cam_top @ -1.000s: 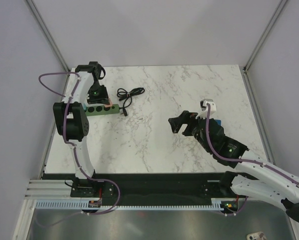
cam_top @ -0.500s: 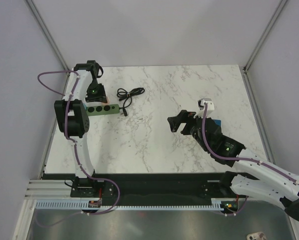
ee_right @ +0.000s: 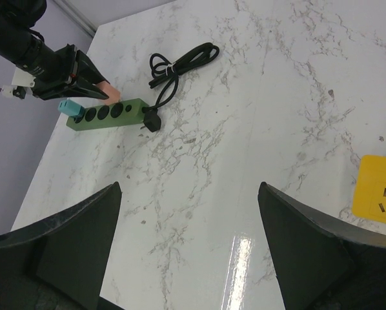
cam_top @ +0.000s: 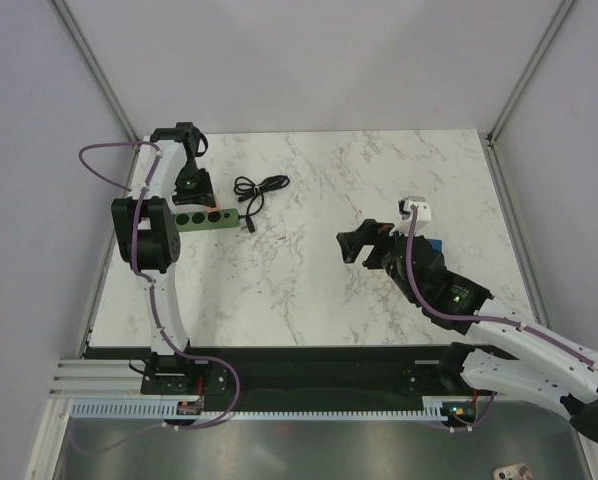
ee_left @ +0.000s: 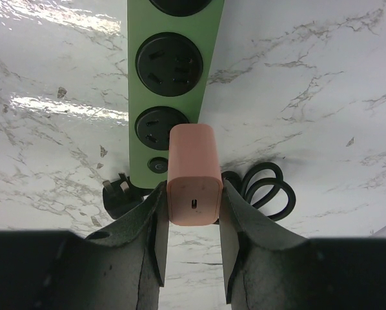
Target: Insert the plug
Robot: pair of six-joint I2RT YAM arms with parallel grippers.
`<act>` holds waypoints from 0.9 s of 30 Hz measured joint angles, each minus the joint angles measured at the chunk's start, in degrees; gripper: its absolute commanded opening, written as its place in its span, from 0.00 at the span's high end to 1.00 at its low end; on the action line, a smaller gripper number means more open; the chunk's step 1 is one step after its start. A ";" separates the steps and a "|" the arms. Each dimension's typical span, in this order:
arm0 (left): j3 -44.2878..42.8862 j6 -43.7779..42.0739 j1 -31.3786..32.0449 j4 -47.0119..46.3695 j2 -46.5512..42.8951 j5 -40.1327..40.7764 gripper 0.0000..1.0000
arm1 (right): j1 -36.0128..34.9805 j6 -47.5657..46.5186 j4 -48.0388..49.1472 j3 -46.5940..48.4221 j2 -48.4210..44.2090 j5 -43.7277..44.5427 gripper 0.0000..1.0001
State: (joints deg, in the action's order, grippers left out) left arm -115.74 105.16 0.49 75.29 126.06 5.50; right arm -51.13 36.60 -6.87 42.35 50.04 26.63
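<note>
The teal plug shows only in the right wrist view, standing at the far end of the green power strip. My left gripper is shut on a pink charger block and holds it over the strip's last socket, beside the round switch. I cannot tell whether its prongs are in. From above, the left gripper hangs over the strip. My right gripper stands wide open and empty over bare marble, mid-right of the table.
A coiled black cable lies just right of the strip, and its black wall plug rests by the strip's switch end. A yellow socket block sits near the right gripper. Marble tabletop spreads between the arms.
The left wrist has shifted slightly over the strip with the pink block still held. The right arm has barely moved.
</note>
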 measured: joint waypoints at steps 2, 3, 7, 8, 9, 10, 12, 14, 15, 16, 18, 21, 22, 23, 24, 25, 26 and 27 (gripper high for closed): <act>-0.02 -0.22 0.00 0.00 0.00 0.02 0.98 | 0.00 0.00 0.00 0.00 -0.33 0.24 0.05; -0.04 -0.31 0.00 0.00 0.00 0.02 0.98 | 0.00 0.00 0.00 0.00 -0.46 0.28 0.05; -0.37 -1.01 0.00 0.11 0.00 0.07 0.98 | 0.00 0.00 -0.02 0.00 -0.61 0.31 0.05; -0.59 -1.16 0.00 0.13 0.00 0.11 0.98 | 0.00 0.00 -0.02 0.00 -0.61 0.31 0.05; -0.90 -1.31 0.00 0.20 0.00 0.20 0.98 | 0.00 0.00 0.00 0.00 -0.61 0.28 0.05; -1.27 -1.42 0.00 0.26 0.00 0.26 0.98 | 0.00 0.00 0.00 0.00 -0.61 0.28 0.05; -2.14 -1.60 0.00 0.28 0.00 0.39 0.98 | 0.00 0.00 -0.02 0.00 -0.59 0.22 0.05; -2.58 -1.73 0.00 0.26 0.00 0.42 0.98 | 0.00 -0.02 -0.02 0.00 -0.57 0.00 0.05; -2.60 -1.77 0.00 0.26 0.00 0.44 0.98 | 0.00 -0.02 -0.02 0.04 -0.52 -0.07 0.05; -2.60 -1.86 0.00 0.31 0.00 0.42 0.98 | 0.00 -0.02 -0.02 0.11 -0.46 -0.26 0.05; -2.60 -2.14 0.00 0.31 0.00 0.42 0.98 | 0.00 -0.22 -0.07 0.42 -0.17 -0.46 0.05; -2.25 -2.47 0.00 0.26 0.00 0.39 0.98 | 0.00 -0.48 -0.09 1.01 0.00 -0.85 0.06; -1.92 -2.64 0.00 0.28 0.00 0.39 0.98 | 0.00 -0.50 -0.07 1.16 0.00 -0.87 0.05; -1.60 -2.84 0.00 0.31 0.00 0.39 0.98 | 0.00 -0.55 -0.04 1.25 0.00 -0.87 0.05; -1.40 -2.95 0.00 0.35 0.00 0.39 0.98 | 0.00 -0.63 -0.07 1.29 0.00 -0.87 0.05; -1.18 -3.13 0.00 0.39 0.00 0.39 0.98 | 0.00 -0.66 -0.07 1.31 0.00 -0.87 0.06; -1.07 -3.28 0.00 0.46 0.00 0.39 0.98 | 0.00 -0.66 -0.09 1.31 0.00 -0.87 0.05; -1.01 -3.41 0.00 0.50 0.00 0.39 0.98 | 0.00 -0.70 -0.13 1.31 0.00 -0.90 0.05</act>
State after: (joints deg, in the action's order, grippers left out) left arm -116.75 101.75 0.49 75.79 126.06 5.89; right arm -51.13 35.90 -7.01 43.66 50.04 25.74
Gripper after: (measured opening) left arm 0.392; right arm 0.946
